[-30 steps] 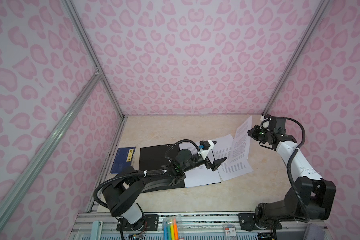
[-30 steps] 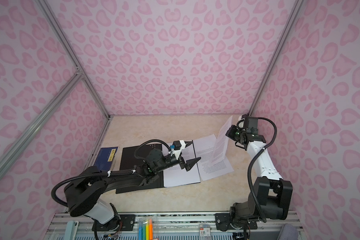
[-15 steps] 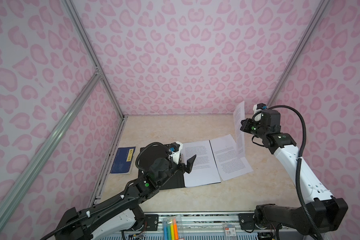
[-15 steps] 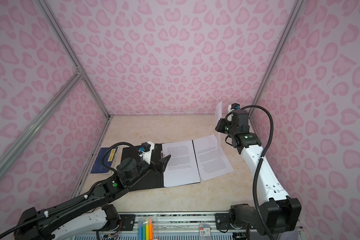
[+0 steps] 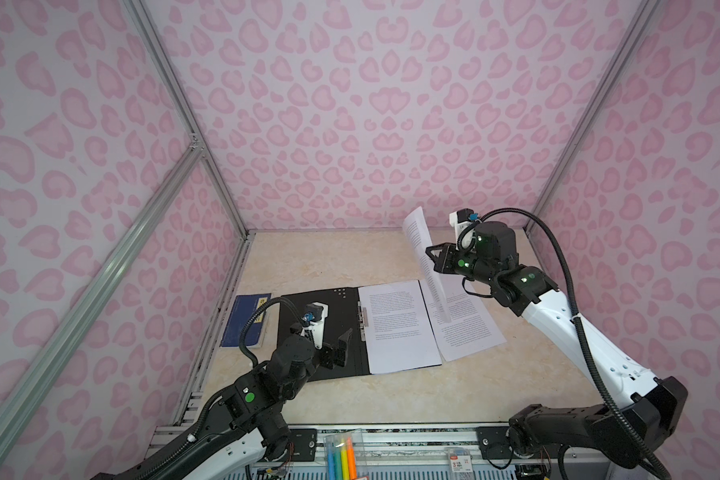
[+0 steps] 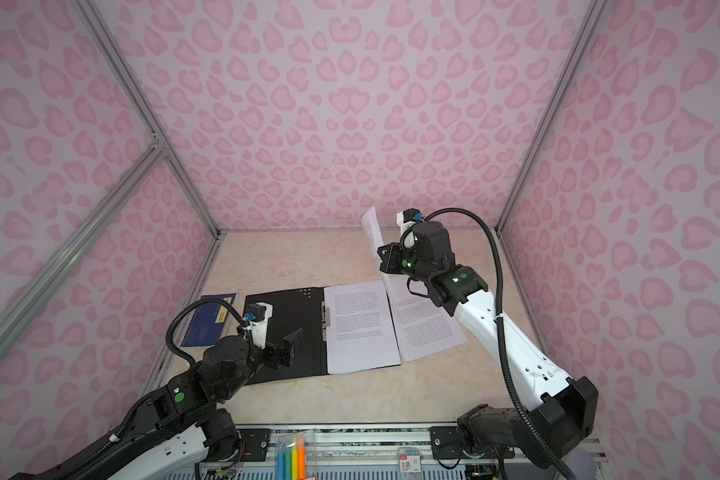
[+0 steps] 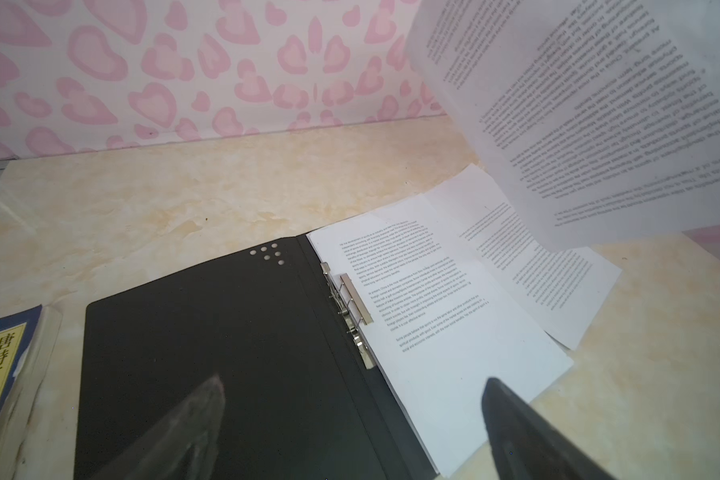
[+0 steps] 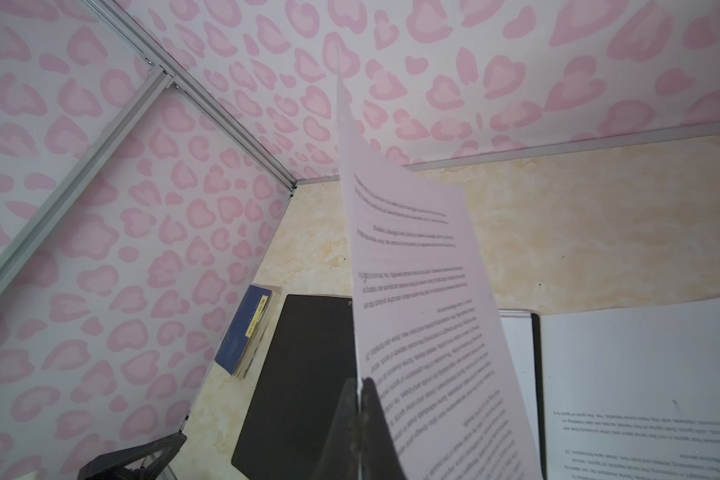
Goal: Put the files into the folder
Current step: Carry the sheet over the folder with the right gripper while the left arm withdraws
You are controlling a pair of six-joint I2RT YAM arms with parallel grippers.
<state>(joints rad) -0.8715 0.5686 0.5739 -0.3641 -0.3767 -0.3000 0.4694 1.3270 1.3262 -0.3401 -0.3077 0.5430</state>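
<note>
The folder (image 5: 344, 303) (image 6: 292, 307) (image 7: 225, 324) (image 8: 304, 374) lies open on the table, black inside up. One of the files (image 5: 395, 332) (image 6: 358, 328) (image 7: 454, 345) rests on its right half by the metal clip. A second sheet (image 5: 470, 328) (image 6: 429, 328) (image 7: 558, 282) lies on the table just right of it. My right gripper (image 5: 431, 254) (image 8: 360, 384) is shut on the edge of a third printed sheet (image 5: 420, 249) (image 6: 373, 232) (image 7: 578, 124) (image 8: 412, 291), held upright in the air above the second one. My left gripper (image 5: 341, 347) (image 7: 352, 390) hovers open and empty over the folder's left half.
A dark blue booklet (image 5: 246, 320) (image 6: 208, 320) (image 7: 1, 374) (image 8: 248, 328) with a yellow label lies left of the folder by the left wall. A clear packet of coloured markers (image 5: 339, 457) sits on the front rail. Pink patterned walls close in three sides.
My left arm has drawn back from the sheets toward the front left, staying open. My right gripper has lifted its sheet higher and carried it leftward.
</note>
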